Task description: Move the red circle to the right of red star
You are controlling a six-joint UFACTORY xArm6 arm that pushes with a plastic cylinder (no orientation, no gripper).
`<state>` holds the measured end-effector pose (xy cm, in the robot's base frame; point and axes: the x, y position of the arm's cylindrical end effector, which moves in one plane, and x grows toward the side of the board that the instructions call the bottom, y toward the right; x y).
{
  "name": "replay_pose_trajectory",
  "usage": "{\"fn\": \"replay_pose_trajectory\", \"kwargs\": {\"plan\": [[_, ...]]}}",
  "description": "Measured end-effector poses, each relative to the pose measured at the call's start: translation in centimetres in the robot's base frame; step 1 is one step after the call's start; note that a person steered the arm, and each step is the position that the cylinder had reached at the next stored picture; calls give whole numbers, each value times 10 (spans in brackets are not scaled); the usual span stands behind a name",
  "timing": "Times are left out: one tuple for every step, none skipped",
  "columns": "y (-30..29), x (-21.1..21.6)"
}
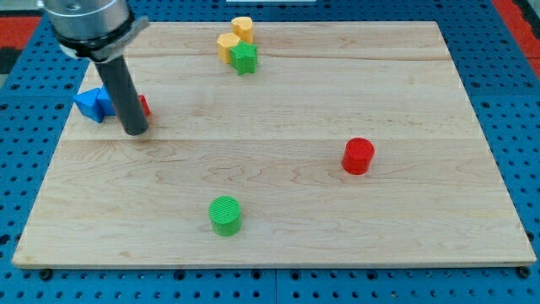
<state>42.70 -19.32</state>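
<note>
While the rod stands near the view's left edge of the wooden board (pixel 278 211), my tip (pixel 136 131) rests on the surface just in front of a red block (pixel 143 105), mostly hidden behind the rod so its shape can't be made out; may be the red star, can't tell. Tool is a plain rod, no jaws, holding nothing, and whether the tip touches that red block is unclear. Two blue blocks sit just to the view's left of the rod, up against the hidden red piece, shape irregular. Red circle (pixel 358 155) sits well apart, on the view's right half around mid-height, upright, nothing touching it. Green circle (pixel 225 214) is near the view's bottom centre, alone. Cluster at the view's top centre: yellow block (pixel 243 28) furthest back, orange-yellow block (pixel 227 45) just below-left of it, green star (pixel 244 58) in front, touching the orange-yellow one. Blue pegboard (pixel 506 51) surrounds the board.
</note>
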Motion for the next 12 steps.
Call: {"fn": "replay_pose_trajectory", "kwargs": {"plan": [[81, 9], [189, -3], [243, -18], [353, -9], [414, 42], [394, 46], [317, 27], [350, 50], [382, 80], [340, 74], [316, 32], [291, 37]]}}
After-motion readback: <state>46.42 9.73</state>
